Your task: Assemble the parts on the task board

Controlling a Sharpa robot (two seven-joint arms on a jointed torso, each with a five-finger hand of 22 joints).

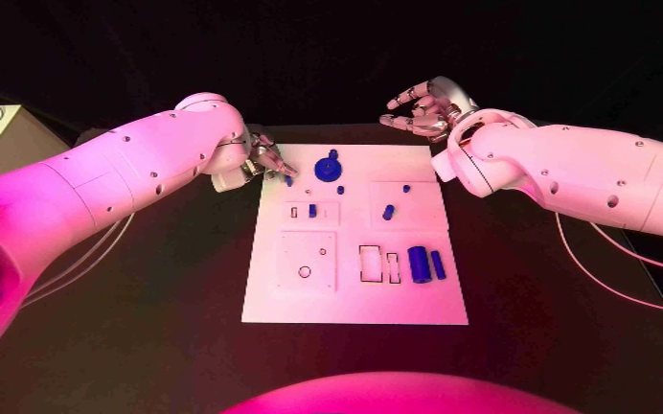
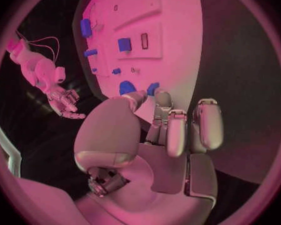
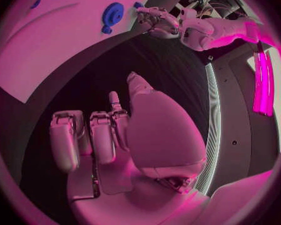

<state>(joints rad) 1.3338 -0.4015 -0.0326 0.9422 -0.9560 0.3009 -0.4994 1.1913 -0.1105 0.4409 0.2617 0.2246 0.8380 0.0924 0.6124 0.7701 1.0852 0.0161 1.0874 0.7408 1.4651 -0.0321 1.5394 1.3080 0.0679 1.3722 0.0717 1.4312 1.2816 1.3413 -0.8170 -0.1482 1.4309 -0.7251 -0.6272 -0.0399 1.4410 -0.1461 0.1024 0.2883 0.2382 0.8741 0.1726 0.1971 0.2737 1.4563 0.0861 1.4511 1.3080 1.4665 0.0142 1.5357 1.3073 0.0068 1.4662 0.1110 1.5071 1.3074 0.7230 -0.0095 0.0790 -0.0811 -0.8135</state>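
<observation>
Black tabletop (image 1: 166, 337) is filling the head view, running back into a dark, unlit backdrop. A white task board (image 1: 353, 289) is lying flat in the middle of it, long side running away from the robot.

On the board, a blue round disc part (image 1: 328, 169) is sitting near the far edge, with a small blue peg (image 1: 340, 190) just beside it on the near side. Another small blue piece (image 1: 312, 210) is standing next to a little slot, and a short blue cylinder (image 1: 390, 211) is lying to the right of centre. Toward the near right, two taller blue blocks (image 1: 419, 264) are standing side by side next to a pair of rectangular outlines. A raised square plate (image 1: 306, 262) with a round hole is occupying the near left part of the board.

Left hand (image 1: 266, 163) is reaching over the board's far left corner, fingers curled inward and down. In the left wrist view the fingertips (image 2: 160, 99) are right by a small blue part (image 2: 152, 88) at the board's edge; whether it is pinched can't be told, as the exact contact is hard to make out.

Right hand (image 1: 425, 107) is hovering above the table beyond the board's far right corner, well apart from every part, fingers loosely spread and holding nothing. The right wrist view is showing the same hand (image 3: 109, 135) over bare dark table, with the board's edge (image 3: 47, 80) off to one side.
</observation>
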